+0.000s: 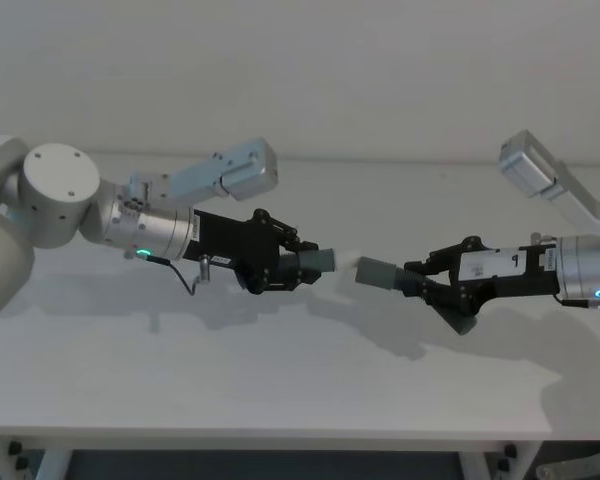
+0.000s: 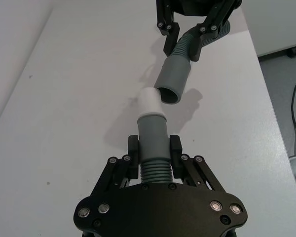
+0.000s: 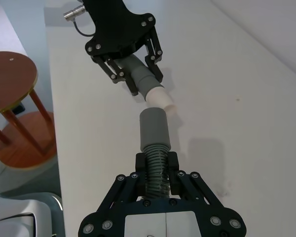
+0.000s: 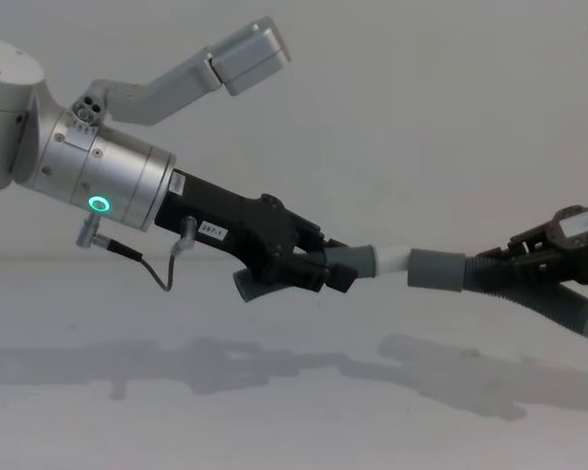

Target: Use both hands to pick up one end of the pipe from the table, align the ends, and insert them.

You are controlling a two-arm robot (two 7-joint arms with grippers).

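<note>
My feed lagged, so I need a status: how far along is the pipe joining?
Done: both pieces are off the table. The left pincer is shut on the white-tipped piece, the right pincer on the cuffed piece. In hand: the white tip faces the grey cuff, nearly lined up. Left: final alignment and pushing the tip in.

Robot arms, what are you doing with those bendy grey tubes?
The robot is joining two pipe pieces in the air above the white table. The left gripper has its fingers shut on the piece with the white tip. The right gripper has its fingers shut on the piece with the wider grey cuff. The two ends point at each other and are very near, but the white tip is not yet inside the cuff.
</note>
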